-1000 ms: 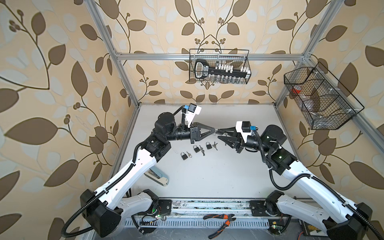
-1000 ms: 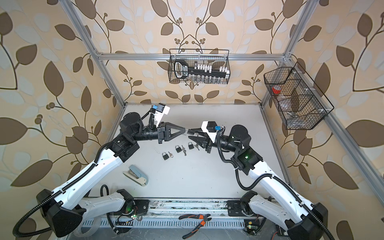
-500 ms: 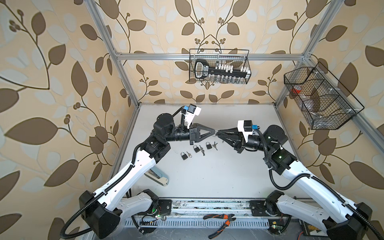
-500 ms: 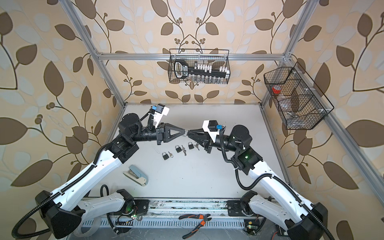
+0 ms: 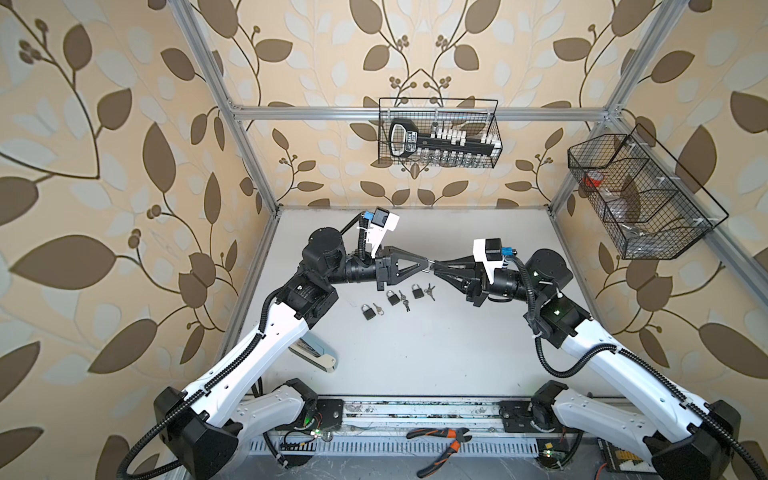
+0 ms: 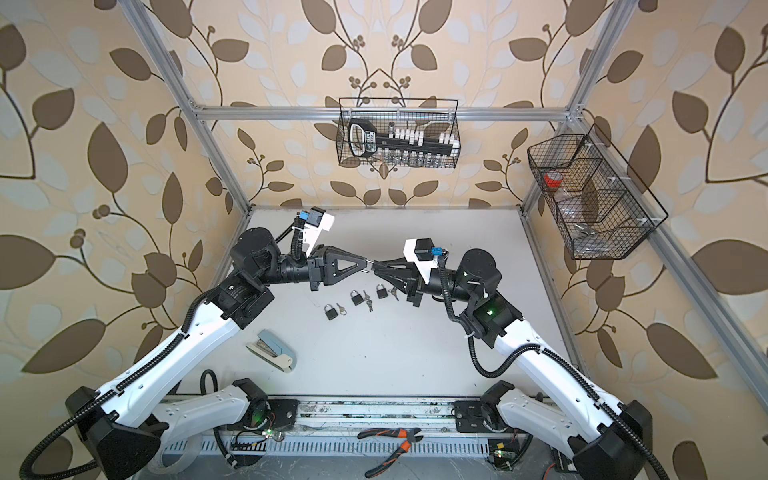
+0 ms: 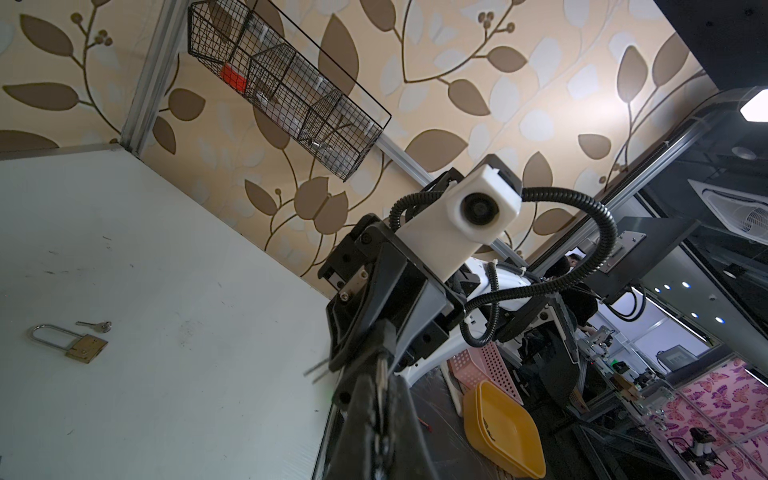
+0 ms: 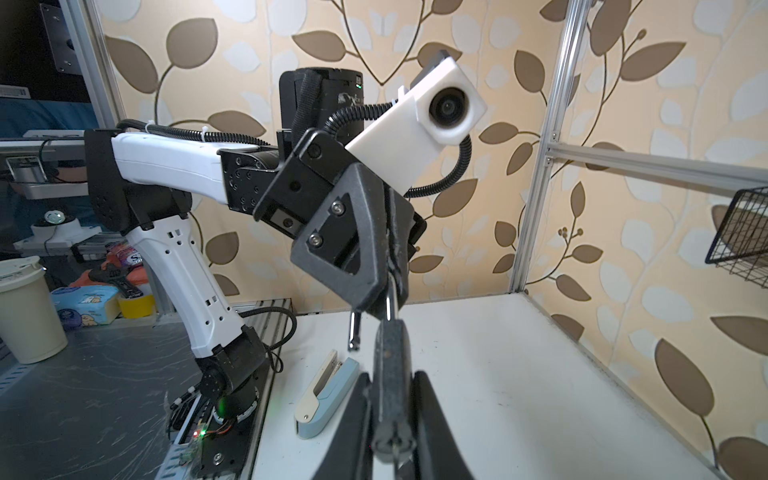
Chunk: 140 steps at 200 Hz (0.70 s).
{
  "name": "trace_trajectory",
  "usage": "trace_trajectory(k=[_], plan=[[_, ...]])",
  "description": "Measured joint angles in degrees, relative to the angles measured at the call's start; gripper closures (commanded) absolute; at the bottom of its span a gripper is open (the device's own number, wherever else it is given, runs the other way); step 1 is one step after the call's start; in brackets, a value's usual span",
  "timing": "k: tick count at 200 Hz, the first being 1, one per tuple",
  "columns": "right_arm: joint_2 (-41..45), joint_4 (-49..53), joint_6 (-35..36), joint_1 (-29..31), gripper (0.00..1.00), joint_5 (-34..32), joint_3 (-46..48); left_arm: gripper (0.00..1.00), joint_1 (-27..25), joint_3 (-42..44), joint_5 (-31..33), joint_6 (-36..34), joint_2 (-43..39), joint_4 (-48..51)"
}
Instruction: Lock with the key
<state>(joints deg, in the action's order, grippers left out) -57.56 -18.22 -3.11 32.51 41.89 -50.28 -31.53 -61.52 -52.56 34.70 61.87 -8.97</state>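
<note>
Just past the near edge of the white table (image 5: 415, 365), orange-and-black-handled pliers (image 5: 451, 446) lie on the rail. Toward the table's near left corner rests a pale blue and cream stapler (image 6: 272, 354). Around the table's middle, three small black padlocks with silver shackles (image 5: 391, 297) lie in a row, with small silver keys (image 5: 404, 302) just beside them.

Above that row the two arms meet tip to tip, off the table. The left gripper (image 5: 427, 262) is pressed together on one end of a silver steel shackle (image 8: 353, 328), whose notched free leg hangs clear. The other leg runs into a dark, rough block, which I take for the body of the padlock (image 8: 388, 309). The block sits between the fingers of the right gripper (image 5: 436, 267). These stand narrowly apart, and I cannot tell whether they press it.

The padlock is probably small, dense and rigid. Its round, polished shackle looks slippery and could swivel in a pinch, so the body's flat sides are the surer hold. A key is thin and light: take it by the broad head, blade free.

On the far wall hangs a black wire basket (image 5: 438, 99), another on the right wall (image 5: 681, 171).
</note>
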Motion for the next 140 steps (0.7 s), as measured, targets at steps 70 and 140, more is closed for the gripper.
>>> trace_trajectory(k=[70, 140], plan=[[-0.3, -0.7, -7.1, 0.1, 1.0, 3.5, 0.0, 1.0, -0.3, 0.0, 0.9, -3.8, -2.0, 3.4], [-1.3, -0.6, -16.5, 0.1, 0.6, 7.2, -0.6, 1.0, -0.4, -0.1, 1.7, -7.2, -2.8, 7.0]])
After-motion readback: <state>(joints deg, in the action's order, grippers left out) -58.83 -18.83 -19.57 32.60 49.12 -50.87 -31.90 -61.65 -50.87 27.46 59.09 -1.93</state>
